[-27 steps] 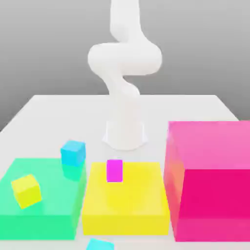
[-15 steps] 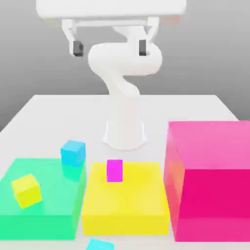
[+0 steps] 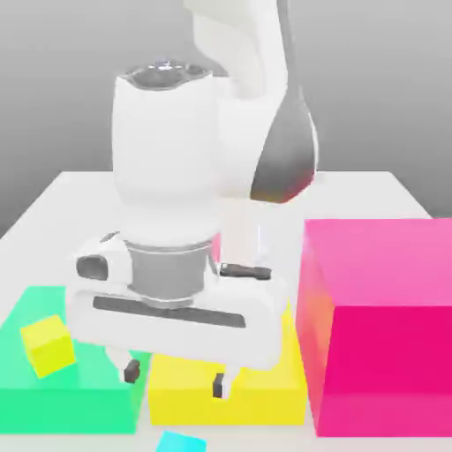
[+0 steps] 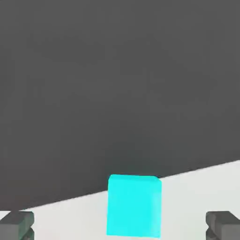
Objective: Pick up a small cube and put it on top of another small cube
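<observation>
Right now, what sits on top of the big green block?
A small yellow cube rests on the green block. The pincer and its hand cover the block's far corner toward the exterior view's right, so anything there is hidden.

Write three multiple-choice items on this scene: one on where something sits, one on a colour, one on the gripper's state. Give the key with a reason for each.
1. Where does the small yellow cube rest?
A. on the big green block
B. on the huge pink block
C. on the bare table

2. What colour is the small cube seen between the fingertips in the hand view?
A. magenta
B. turquoise-cyan
C. yellow

3. How does the gripper stand?
A. shut on a cube
B. shut on nothing
C. open, holding nothing

Key: 1 A, the yellow cube sits on the green top. 2 B, its faces are plain cyan. 3 C, the fingers stand wide apart with the cube untouched between them.
</observation>
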Tool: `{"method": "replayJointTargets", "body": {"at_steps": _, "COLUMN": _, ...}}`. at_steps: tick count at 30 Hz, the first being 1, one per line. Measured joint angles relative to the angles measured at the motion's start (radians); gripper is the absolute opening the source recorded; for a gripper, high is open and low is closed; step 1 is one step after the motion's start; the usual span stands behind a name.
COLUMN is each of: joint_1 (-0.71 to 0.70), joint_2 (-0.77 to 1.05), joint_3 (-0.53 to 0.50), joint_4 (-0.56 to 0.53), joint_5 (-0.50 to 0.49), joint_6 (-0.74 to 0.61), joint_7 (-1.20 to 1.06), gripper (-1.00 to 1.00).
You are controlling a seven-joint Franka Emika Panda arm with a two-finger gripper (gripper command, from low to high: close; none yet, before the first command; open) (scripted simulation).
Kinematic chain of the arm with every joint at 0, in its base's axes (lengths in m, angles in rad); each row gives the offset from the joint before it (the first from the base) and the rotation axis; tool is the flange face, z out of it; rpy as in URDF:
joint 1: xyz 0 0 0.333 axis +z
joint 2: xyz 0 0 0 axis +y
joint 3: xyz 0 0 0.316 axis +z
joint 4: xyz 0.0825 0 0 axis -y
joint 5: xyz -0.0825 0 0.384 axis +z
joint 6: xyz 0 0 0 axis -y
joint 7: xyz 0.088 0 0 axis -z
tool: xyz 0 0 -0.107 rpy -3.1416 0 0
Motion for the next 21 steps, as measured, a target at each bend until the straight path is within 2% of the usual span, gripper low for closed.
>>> {"method": "replayJointTargets", "body": {"at_steps": 6, "joint_1": -0.009, "joint_2": 0.217, "joint_3": 0.004, "joint_4": 0.029, "joint_5": 0.013, "joint_6": 0.132, "joint_7": 0.001, "gripper": 0.0}}
{"method": "replayJointTargets", "body": {"at_steps": 7, "joint_1": -0.01, "joint_2": 0.237, "joint_3": 0.005, "joint_4": 0.033, "joint_5": 0.014, "joint_6": 0.147, "joint_7": 0.001, "gripper": -1.0}}
{"method": "replayJointTargets", "body": {"at_steps": 14, "joint_1": -0.01, "joint_2": 0.234, "joint_3": 0.005, "joint_4": 0.032, "joint_5": 0.013, "joint_6": 0.145, "joint_7": 0.001, "gripper": -1.0}}
{"method": "replayJointTargets", "body": {"at_steps": 18, "joint_1": -0.006, "joint_2": 0.111, "joint_3": 0.0, "joint_4": 0.007, "joint_5": 0.008, "joint_6": 0.046, "joint_7": 0.005, "gripper": -1.0}}
{"method": "replayJointTargets", "body": {"at_steps": 21, "joint_1": -0.004, "joint_2": 0.003, "joint_3": -0.002, "joint_4": -0.057, "joint_5": 0.003, "joint_6": 0.003, "joint_7": 0.003, "gripper": -1.0}}
